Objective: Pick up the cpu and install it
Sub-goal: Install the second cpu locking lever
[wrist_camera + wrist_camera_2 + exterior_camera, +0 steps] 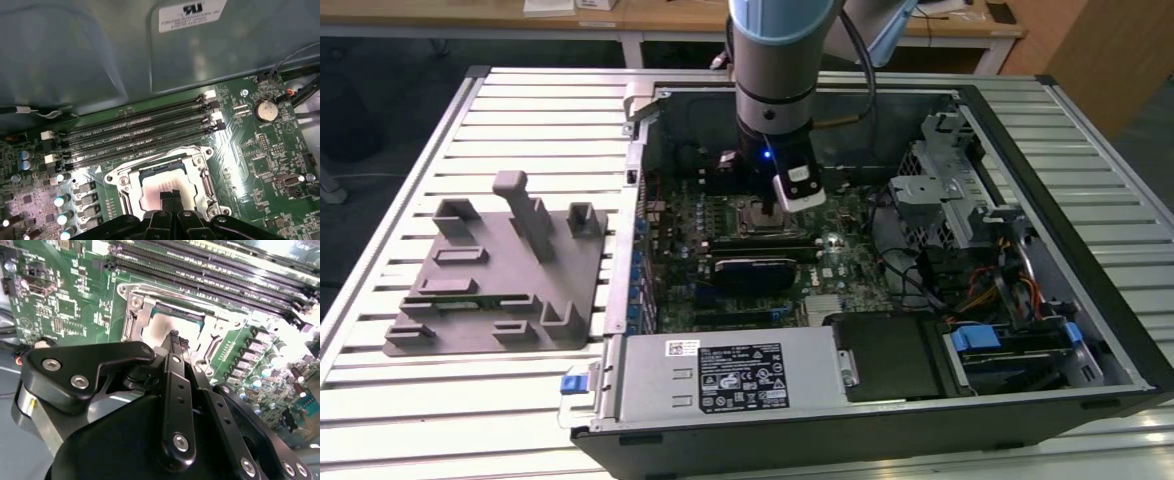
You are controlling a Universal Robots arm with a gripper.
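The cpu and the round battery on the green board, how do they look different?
The cpu is square; the round battery is a disc. The cpu lies inside the metal socket frame, right by the fingers; the battery sits in its own holder, away from them. The cpu looks bigger than the battery. Both are shiny, silvery and lie flat on the green board.

Dim case interior; glare blooms on the cpu (pixel 161 191).
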